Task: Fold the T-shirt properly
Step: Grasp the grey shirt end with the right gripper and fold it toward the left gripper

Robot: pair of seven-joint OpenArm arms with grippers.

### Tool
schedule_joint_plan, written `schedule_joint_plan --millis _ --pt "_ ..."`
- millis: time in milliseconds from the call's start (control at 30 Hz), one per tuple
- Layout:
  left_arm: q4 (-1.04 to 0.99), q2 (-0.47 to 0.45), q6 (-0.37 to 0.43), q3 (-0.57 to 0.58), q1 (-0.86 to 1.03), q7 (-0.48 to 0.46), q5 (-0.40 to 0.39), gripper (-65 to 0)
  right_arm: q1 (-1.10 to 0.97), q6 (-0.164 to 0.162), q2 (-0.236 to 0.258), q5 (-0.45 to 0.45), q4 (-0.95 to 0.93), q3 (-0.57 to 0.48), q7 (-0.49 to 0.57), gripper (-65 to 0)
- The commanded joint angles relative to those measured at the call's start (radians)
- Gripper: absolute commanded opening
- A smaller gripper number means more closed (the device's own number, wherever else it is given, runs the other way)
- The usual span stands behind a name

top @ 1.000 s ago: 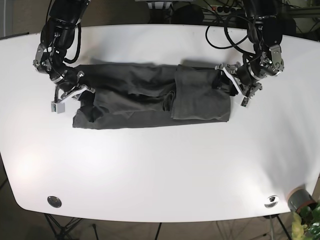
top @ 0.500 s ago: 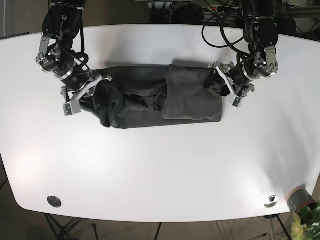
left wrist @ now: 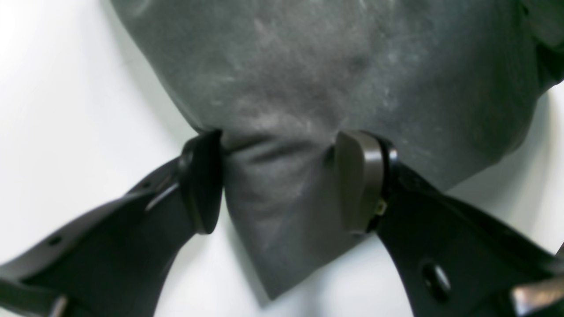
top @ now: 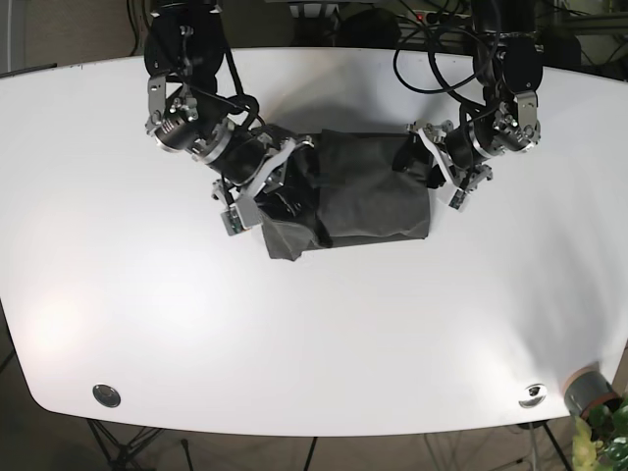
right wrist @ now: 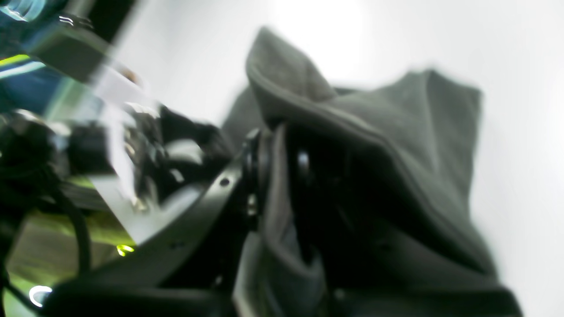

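Observation:
The dark grey T-shirt (top: 373, 191) lies bunched in the middle of the white table's far half. Its left end is lifted and doubled over toward the right. My right gripper (top: 257, 196) is on the shirt's left part. In the blurred right wrist view it (right wrist: 282, 176) is shut on a fold of the T-shirt (right wrist: 396, 132) that drapes over its fingers. My left gripper (top: 434, 167) is at the shirt's right edge. In the left wrist view its part-open fingers rest on a puckered corner of the T-shirt (left wrist: 308, 66).
The white table (top: 314, 334) reaches out in front of the shirt. Two small metal discs (top: 106, 395) (top: 533, 394) sit near its front corners. A grey pot with a plant (top: 589, 392) stands off the front right corner. Cables hang behind the far edge.
My right gripper has carried the shirt's left end far to the right, so the shirt now spans much less width. My left gripper has shifted slightly left with the right edge.

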Motion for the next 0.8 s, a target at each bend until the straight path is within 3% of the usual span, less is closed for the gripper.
schedule_joint_plan --millis 0,133,367,600,700,767 --pt "0.011 -0.011 -0.002 -0.001 0.007 0.012 0.003 -28.5 0.027 0.006 -0.035 -0.048 -0.011 -0.042 0.026 -62.9" --pt "0.011 -0.011 -0.002 -0.001 0.013 0.012 0.003 -28.5 0.062 0.006 -0.072 -0.137 -0.052 -0.134 0.065 -62.9" --pt "0.011 -0.011 -0.003 -0.001 0.015 0.012 0.003 -28.5 0.128 -0.006 -0.078 -0.191 -0.170 -0.242 0.134 -62.6" --pt "0.011 -0.012 -0.005 -0.001 0.015 0.012 0.003 -28.5 0.205 -0.134 -0.075 -0.189 -0.308 -0.337 0.209 -59.8" --pt "0.011 -0.012 -0.005 -0.001 0.015 0.012 0.003 -28.5 0.214 -0.203 -0.075 -0.189 -0.338 -0.363 0.214 -44.5" --pt "0.011 -0.012 -0.005 -0.001 0.015 0.012 0.003 -28.5 0.211 -0.229 -0.075 -0.189 -0.335 -0.366 0.214 -35.7"
